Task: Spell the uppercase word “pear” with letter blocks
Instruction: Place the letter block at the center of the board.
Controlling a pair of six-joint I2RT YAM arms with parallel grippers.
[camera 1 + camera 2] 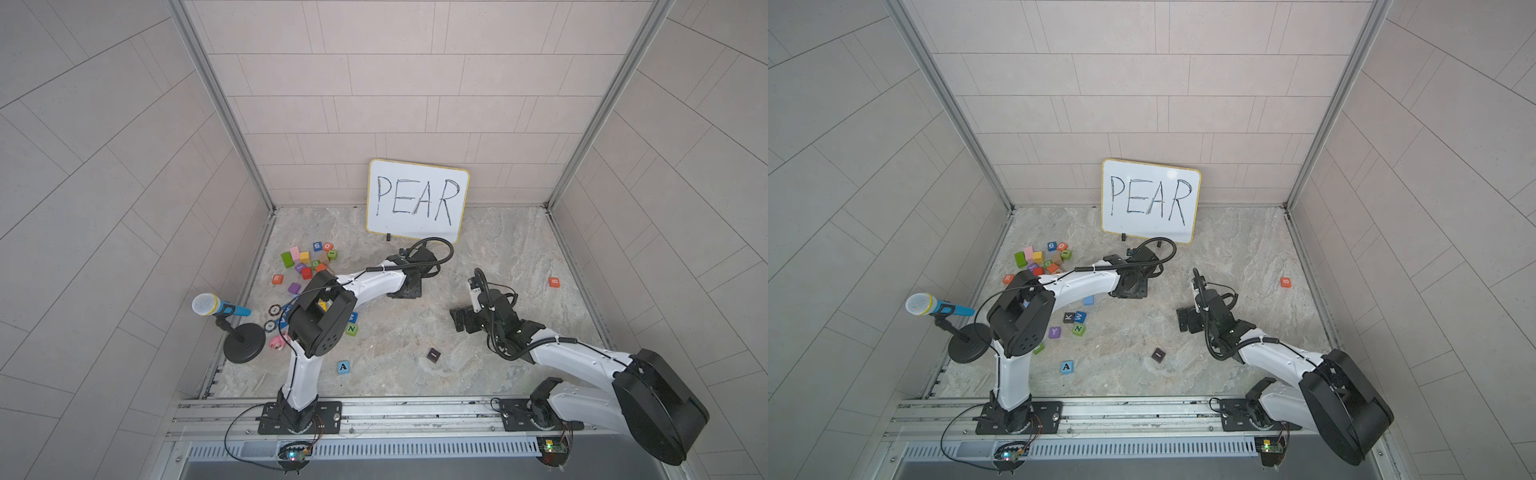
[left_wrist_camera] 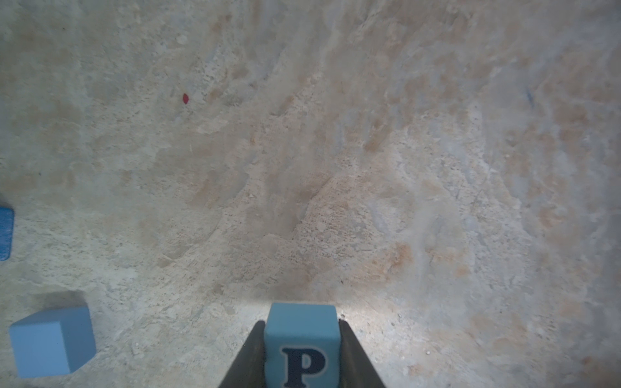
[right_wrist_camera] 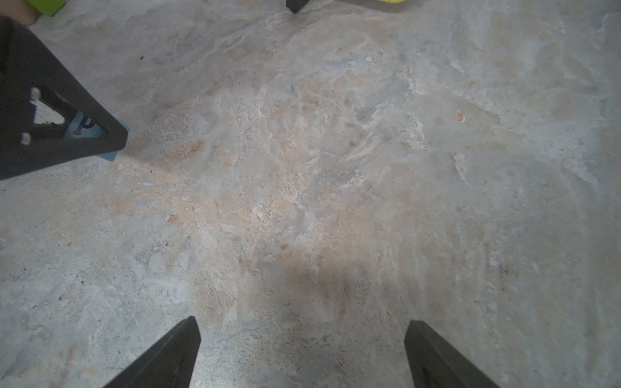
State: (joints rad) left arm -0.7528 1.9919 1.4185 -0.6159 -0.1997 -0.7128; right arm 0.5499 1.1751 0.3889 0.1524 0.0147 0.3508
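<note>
My left gripper (image 2: 301, 323) is shut on the light blue P block (image 2: 301, 342), one finger pressed on each side, the black P facing the camera. It hangs low over the stone table in front of the whiteboard; the right wrist view shows the same P block (image 3: 84, 129) between those dark fingers. My right gripper (image 3: 302, 327) stands open over bare table just right of it, nothing between its fingers. The blue A block (image 1: 343, 366) lies near the front. The orange R block (image 1: 277, 279) sits at the left by the cube pile.
A whiteboard (image 1: 417, 199) reading PEAR leans on the back wall. A pile of coloured cubes (image 1: 309, 262) lies back left, with K, W, N, Y cubes (image 1: 1073, 324) under the left arm. A microphone on a stand (image 1: 205, 305) is far left. An orange B cube (image 1: 554, 282) lies right, a dark cube (image 1: 433, 355) lies front centre.
</note>
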